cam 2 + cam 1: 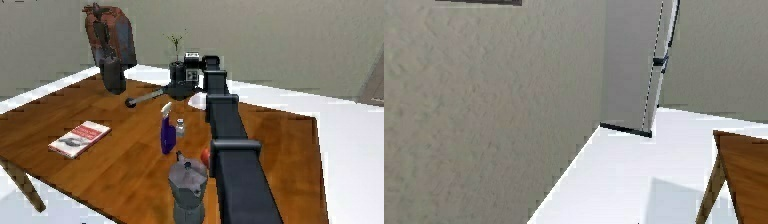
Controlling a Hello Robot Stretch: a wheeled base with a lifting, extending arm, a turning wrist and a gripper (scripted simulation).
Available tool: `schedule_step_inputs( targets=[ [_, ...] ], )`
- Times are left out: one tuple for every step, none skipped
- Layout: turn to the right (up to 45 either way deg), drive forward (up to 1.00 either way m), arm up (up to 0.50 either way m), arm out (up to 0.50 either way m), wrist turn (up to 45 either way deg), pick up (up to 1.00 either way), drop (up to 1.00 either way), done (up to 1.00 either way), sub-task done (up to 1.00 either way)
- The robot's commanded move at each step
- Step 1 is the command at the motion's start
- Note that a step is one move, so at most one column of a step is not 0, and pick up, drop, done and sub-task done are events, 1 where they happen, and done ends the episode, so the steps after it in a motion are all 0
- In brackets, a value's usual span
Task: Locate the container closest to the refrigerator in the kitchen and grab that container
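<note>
Wood tabletop (290,145) is seen bearing one backpack (110,38), one book (80,138), one blue bottle (166,133), one shaker (181,126), one metal pot (187,187), one plant (177,62) and one pale shape (198,101), maybe the container, just left of the arm (232,130). One fridge (632,70) is seen ahead. The arm is stretched across the tabletop; whether the claw (184,85) holds anything cannot be told.

The dark arm (235,150) stretches far out. Its hand (150,98) sticks out sideways. I cannot tell if it holds anything.
</note>
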Motion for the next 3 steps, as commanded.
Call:
schedule_step_inputs(
  targets=[
    [0.0,0.00,0.00,0.00,18.0,0.00,0.00,0.00,0.00],
    [0.0,0.00,-0.30,0.00,0.0,0.00,0.00,0.00,0.00],
    [0.0,0.00,0.00,0.00,0.0,1.00,0.00,0.00,0.00]
  ],
)
